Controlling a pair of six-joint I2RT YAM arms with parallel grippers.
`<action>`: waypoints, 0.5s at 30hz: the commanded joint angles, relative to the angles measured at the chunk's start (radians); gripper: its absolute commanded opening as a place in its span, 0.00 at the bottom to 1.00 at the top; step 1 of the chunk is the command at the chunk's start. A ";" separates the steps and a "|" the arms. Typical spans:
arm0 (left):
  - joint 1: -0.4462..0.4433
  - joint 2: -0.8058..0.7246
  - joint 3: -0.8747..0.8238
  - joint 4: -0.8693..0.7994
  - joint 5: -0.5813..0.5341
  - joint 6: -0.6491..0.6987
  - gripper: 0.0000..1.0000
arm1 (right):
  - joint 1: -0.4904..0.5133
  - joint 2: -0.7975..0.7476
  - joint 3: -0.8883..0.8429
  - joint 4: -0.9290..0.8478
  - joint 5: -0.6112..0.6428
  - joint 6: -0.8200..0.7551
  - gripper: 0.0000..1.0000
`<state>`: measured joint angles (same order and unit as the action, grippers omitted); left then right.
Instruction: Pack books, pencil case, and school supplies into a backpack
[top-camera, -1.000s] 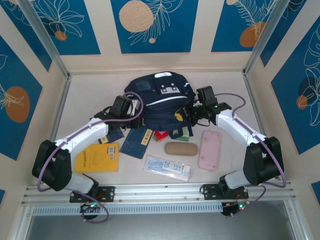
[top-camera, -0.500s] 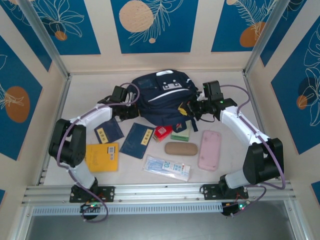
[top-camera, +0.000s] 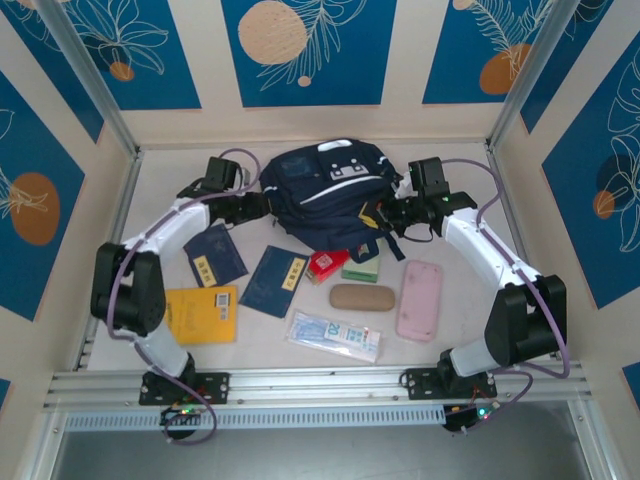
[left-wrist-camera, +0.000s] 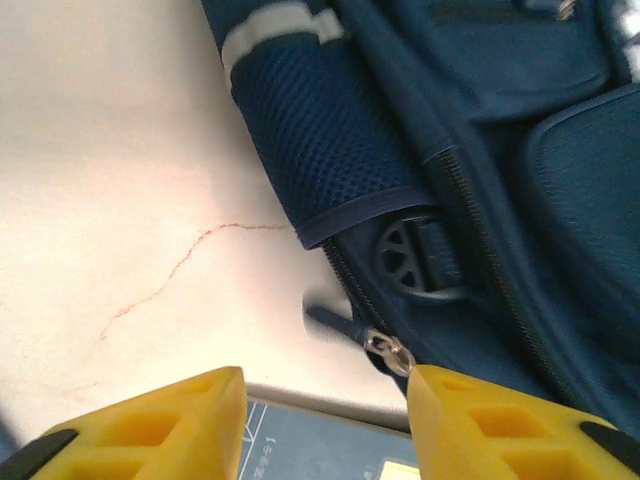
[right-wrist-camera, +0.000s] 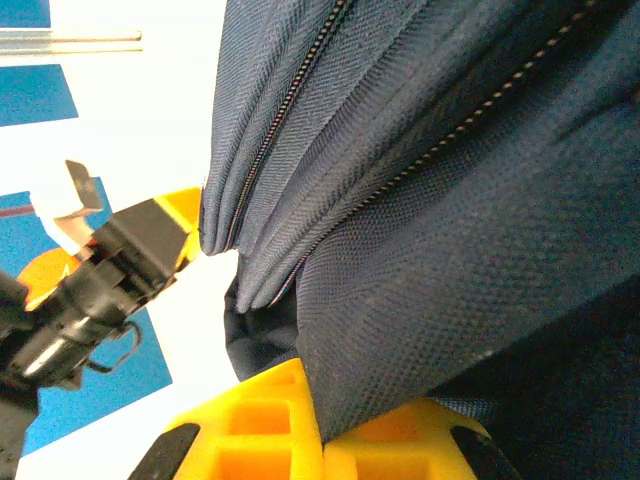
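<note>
The navy backpack (top-camera: 325, 190) lies at the far middle of the table (top-camera: 460, 340), and I judge that its main compartment is not opened yet. The things to pack wait on the near side of it: two navy books (top-camera: 278, 282), the orange-yellow book (top-camera: 203, 314), the red box (top-camera: 323, 264), the green pad (top-camera: 360, 271), the clear packet (top-camera: 334, 335), a pink pencil case (top-camera: 419, 298) and a brown oval case (top-camera: 361, 297). The left hand (left-wrist-camera: 325, 385) is at the left side of the backpack, its fingers spread and holding nothing; the zipper pull (left-wrist-camera: 388, 350) lies just beside its right finger, above the edge of one navy book. The right hand (right-wrist-camera: 318, 425) is closed on a fold of the backpack fabric at the right side. The danger is that the left hand closes a little off the small pull and catches only fabric, or the book edge under it. Also the pinched fold is thin, so it may slip when the zipper is pulled. The dark straps reach the red box and the green pad, so a sliding backpack could push them.
</note>
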<state>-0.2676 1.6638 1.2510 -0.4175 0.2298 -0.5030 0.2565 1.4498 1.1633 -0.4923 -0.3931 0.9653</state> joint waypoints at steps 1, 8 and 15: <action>0.007 -0.150 -0.036 -0.072 -0.039 0.021 0.48 | 0.022 0.004 0.047 0.073 -0.067 -0.072 0.00; 0.007 -0.388 -0.132 -0.145 -0.136 0.055 0.48 | 0.123 0.145 0.220 0.056 -0.151 -0.219 0.00; 0.006 -0.560 -0.205 -0.203 -0.184 0.099 0.49 | 0.191 0.222 0.326 0.070 -0.286 -0.333 0.00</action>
<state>-0.2665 1.1503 1.0721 -0.5613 0.0879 -0.4412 0.4206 1.6684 1.4151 -0.4652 -0.5060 0.7509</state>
